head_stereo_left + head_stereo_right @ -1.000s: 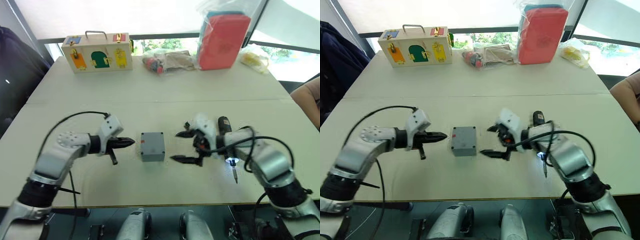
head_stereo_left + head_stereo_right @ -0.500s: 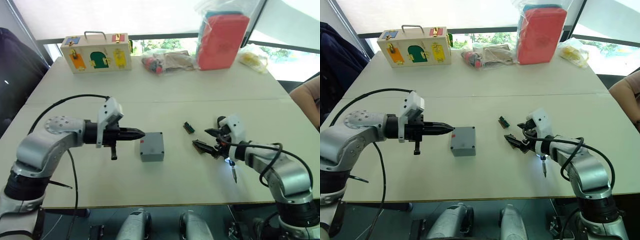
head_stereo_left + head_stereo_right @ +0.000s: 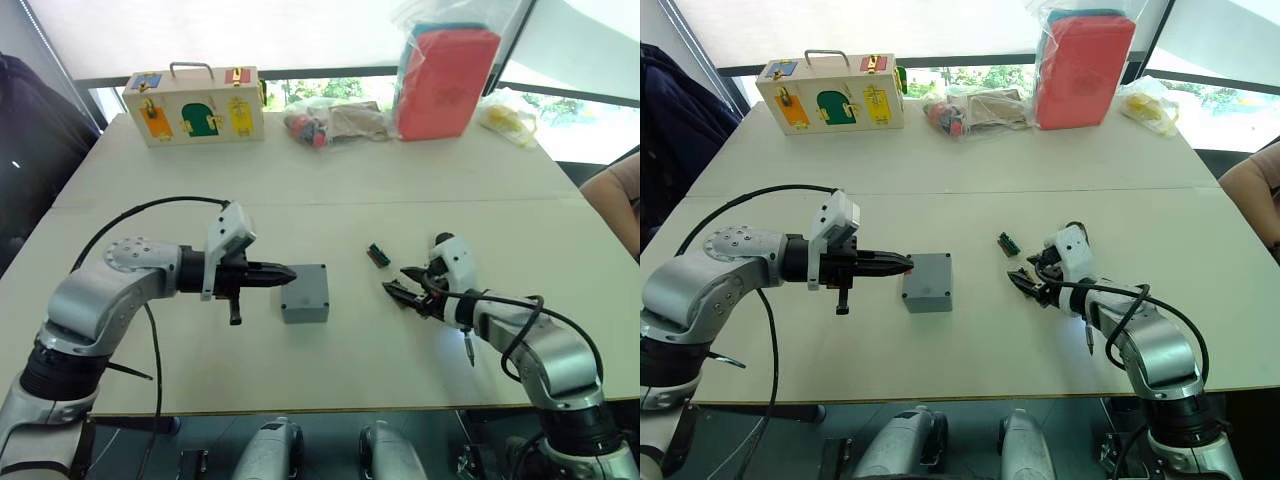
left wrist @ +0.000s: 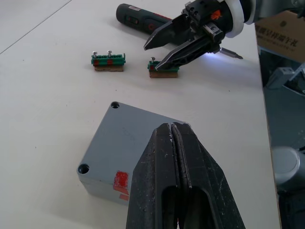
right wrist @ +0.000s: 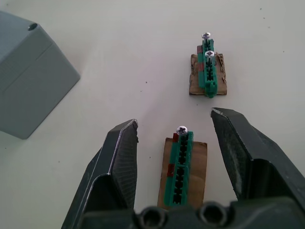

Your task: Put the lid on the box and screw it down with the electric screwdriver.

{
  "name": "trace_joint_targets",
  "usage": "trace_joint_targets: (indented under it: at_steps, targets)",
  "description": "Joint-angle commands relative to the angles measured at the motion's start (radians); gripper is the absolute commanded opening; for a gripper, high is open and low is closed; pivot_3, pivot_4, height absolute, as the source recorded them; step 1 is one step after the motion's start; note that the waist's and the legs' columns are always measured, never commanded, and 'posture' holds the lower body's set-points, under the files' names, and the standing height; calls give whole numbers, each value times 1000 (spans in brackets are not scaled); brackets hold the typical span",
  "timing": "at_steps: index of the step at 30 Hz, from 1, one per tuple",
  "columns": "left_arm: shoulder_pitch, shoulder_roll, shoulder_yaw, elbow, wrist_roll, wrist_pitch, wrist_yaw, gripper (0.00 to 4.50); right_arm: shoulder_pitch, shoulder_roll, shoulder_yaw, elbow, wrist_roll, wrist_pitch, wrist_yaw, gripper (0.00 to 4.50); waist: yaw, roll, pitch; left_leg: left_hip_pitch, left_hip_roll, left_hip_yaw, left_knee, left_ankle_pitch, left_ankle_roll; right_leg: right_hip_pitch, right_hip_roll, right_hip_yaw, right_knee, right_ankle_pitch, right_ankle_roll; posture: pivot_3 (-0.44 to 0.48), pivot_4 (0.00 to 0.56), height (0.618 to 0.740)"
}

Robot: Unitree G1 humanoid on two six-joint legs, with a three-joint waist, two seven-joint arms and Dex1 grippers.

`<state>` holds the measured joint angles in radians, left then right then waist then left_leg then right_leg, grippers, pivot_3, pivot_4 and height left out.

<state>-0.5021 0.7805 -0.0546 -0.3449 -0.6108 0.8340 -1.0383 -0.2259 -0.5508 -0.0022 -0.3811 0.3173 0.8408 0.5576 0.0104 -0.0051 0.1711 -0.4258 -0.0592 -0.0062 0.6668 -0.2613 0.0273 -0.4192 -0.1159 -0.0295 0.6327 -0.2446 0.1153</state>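
Left gripper (image 3: 283,273): fingers closed, empty, beside the box (image 3: 305,293) at frame centre.
Right gripper (image 5: 177,125): fingers spread, straddling a green strip (image 5: 180,162).

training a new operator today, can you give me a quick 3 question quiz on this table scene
1. True or false: the left gripper has its jaws closed beside the grey box.
2. What lies between the open jaws of the right gripper?
A. the screwdriver
B. a green strip with one screw
C. the wooden box
3. How many screws stand in the farther green strip?

Key: 1 true. 2 B, the nearer green strip. 3 two.
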Motion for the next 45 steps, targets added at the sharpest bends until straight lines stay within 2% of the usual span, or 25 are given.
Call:
trace_joint_targets:
  at_steps: [1,2,4,6,16,30,34,38,45]
  targets:
    - [9,3,18,-24,-5,-23,4,0,-11,-7,-3,-11,-3,-22,-3,1804,0,0,0,0,0,0,0,0,0,0,0,0,0,0,0,0,150,740]
    - [11,4,19,-24,-6,-23,4,0,-11,-8,-2,-9,-4,-23,-3,1585,0,0,0,0,0,0,0,0,0,0,0,0,0,0,0,0,150,740]
    - [13,4,21,-24,-7,-22,5,0,-11,-9,1,-5,-6,-27,-3,661,0,0,0,0,0,0,0,0,0,0,0,0,0,0,0,0,150,740]
    - [15,6,22,-25,-7,-22,5,0,-11,-7,2,-2,-6,-30,-5,58,1,0,0,0,0,0,0,0,0,0,0,0,0,0,0,0,150,740]
    - [18,17,28,-14,-6,-24,-3,0,-4,-10,-17,-22,4,-22,-15,58,1,0,0,0,0,0,0,0,0,0,0,0,0,0,0,0,150,740]
    - [37,38,43,18,1,-42,-8,0,-97,-16,-85,-124,116,84,-25,58,0,0,0,0,0,0,0,0,0,0,0,0,0,0,0,0,150,740]
    - [68,82,62,47,20,-60,-19,0,-194,31,-34,-127,174,82,6,58,-4,0,0,0,1,0,0,0,0,0,1,0,0,0,0,0,150,740]
    - [104,113,91,46,16,-59,-17,0,-258,95,66,-66,155,39,17,58,-8,0,0,0,2,0,0,0,0,0,2,0,0,0,0,0,150,740]
    - [145,113,125,10,0,-45,20,0,-294,136,179,27,100,-52,51,58,0,0,0,0,1,0,0,0,0,0,2,0,0,0,0,0,150,740]
